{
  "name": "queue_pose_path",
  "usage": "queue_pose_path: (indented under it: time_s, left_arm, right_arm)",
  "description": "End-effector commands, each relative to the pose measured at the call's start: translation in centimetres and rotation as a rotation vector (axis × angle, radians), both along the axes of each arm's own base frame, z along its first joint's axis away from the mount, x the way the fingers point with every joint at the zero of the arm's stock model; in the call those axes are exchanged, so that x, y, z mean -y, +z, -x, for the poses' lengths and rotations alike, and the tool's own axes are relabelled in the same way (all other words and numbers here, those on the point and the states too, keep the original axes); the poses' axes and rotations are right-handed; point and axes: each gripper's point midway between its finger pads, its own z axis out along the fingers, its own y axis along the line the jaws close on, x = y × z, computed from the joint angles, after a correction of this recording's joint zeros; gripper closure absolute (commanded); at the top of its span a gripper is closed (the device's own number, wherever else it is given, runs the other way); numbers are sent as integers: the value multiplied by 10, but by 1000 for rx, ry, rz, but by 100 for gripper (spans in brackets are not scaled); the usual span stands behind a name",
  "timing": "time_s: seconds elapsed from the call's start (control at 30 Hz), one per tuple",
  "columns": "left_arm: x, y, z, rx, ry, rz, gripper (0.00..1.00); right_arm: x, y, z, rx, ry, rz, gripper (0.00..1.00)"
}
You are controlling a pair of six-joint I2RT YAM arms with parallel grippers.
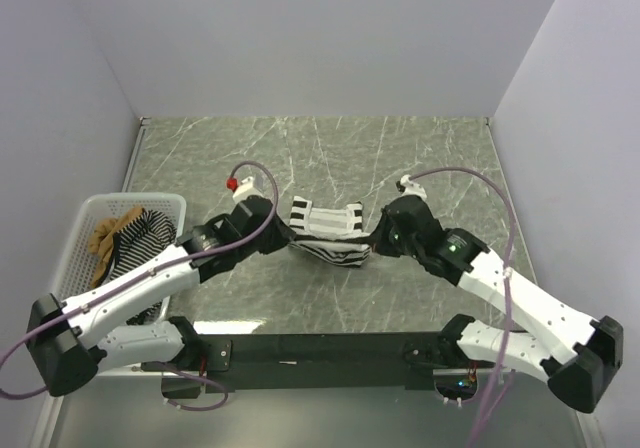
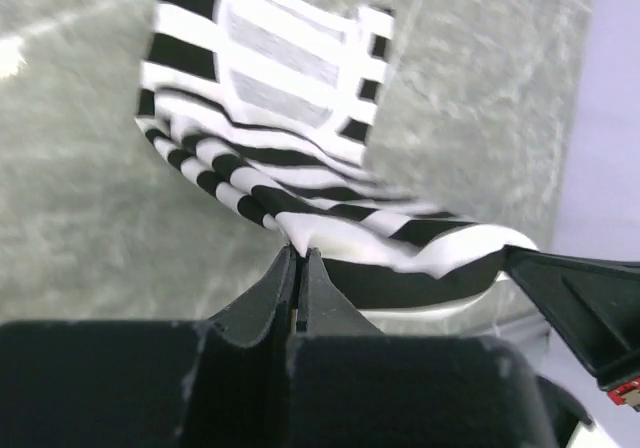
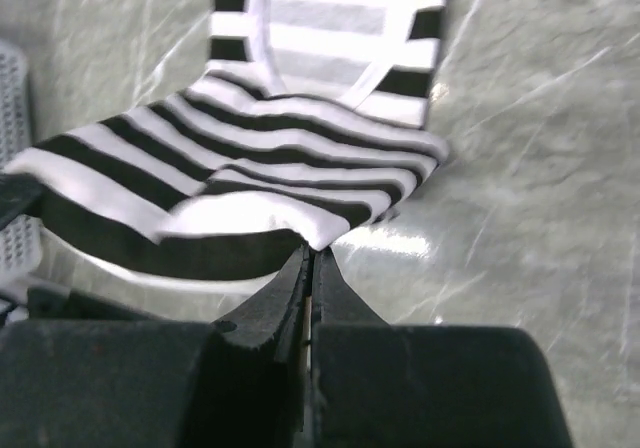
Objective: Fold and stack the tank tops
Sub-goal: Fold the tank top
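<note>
I see a grey-green marbled tabletop (image 1: 330, 148) boxed in by pale walls (image 1: 300, 38). Mid-tabletop, the striped top (image 1: 325, 230) spans my pincers. The left pincer (image 1: 283, 230) is clamped on its left edge and the right pincer (image 1: 372, 240) on its right. The near part is raised and the far part lies flat.

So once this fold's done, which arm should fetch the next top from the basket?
Left: the basket sits on the left gripper's side; the right gripper is beyond the striped top.
</note>
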Motion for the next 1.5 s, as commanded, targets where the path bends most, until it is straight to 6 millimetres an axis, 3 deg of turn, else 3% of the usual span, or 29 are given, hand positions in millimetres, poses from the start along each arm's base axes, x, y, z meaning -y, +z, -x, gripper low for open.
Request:
queue_pose_path:
  time_s: [0.0,0.13,0.17,0.23,0.27,0.33,0.37,0.43,0.47,0.53,0.57,0.6,0.63,0.67,0.7,0.8,0.9,0.97,1.0,1.07,1.17,1.3,1.47]
  left_arm:
    - [11,18,-27,50,-53,33,99]
    - [11,19,-65,61,-25,60,99]
    - [11,18,-72,57,-22,65,99]
    - [9,16,-93,53,-3,69,99]
    - [11,14,-106,49,4,69,99]
    - [3,14,-126,54,29,67,99]
    - [3,15,-136,57,35,74,99]
    - [-2,7,-161,45,50,73,99]
    - [0,-1,-176,35,60,69,99]
    - [-4,-12,-196,30,60,66,99]
    - [1,-28,-210,1,45,63,96]
    - [2,-33,-222,17,32,58,91]
    - [-1,-41,-232,16,35,58,69]
    - [1,-56,-244,-1,32,54,60]
    - [-5,-55,-256,17,40,73,48]
    - [-13,-40,-270,66,43,112,37]
    - [-39,-14,-269,118,134,40,33]
    - [-52,-14,-250,73,172,3,35]
    - [-58,-17,-243,58,201,-12,37]
    - [-61,-30,-219,18,206,-30,42]
    - [-53,-51,-188,-13,194,-59,51]
    - [-28,-75,-157,-33,129,-134,61]
    - [-12,-111,-141,-75,66,-174,66]
  right_arm:
    - [-6,14,-31,43,32,-28,100]
    - [-12,11,-58,25,63,-70,100]
    - [-7,1,-70,-2,43,-59,100]
    - [-8,5,-87,6,47,-81,100]
    - [-2,-4,-99,-20,24,-76,100]
    - [-2,3,-120,3,17,-87,100]
    - [-2,-9,-129,-36,16,-79,100]
    - [0,-3,-153,-20,12,-88,100]
    - [-3,-18,-163,-58,16,-79,100]
    - [-5,-14,-187,-40,24,-83,91]
    - [-7,-33,-195,-81,22,-66,85]
    - [-7,-28,-208,-69,20,-63,78]
    - [-3,-33,-216,-76,8,-58,66]
    - [-4,-42,-226,-92,1,-50,61]
    - [0,-47,-230,-103,-10,-34,58]
    - [16,-47,-240,-91,-59,25,45]
    - [27,-40,-230,-66,-92,60,44]
    - [26,-34,-217,-48,-95,78,43]
    - [28,-46,-205,-76,-99,86,43]
    - [21,-47,-190,-76,-78,58,43]
    - [22,-75,-164,-124,-80,60,43]
    - [11,-85,-159,-121,-41,53,42]
    - [2,-103,-158,-148,-20,77,39]
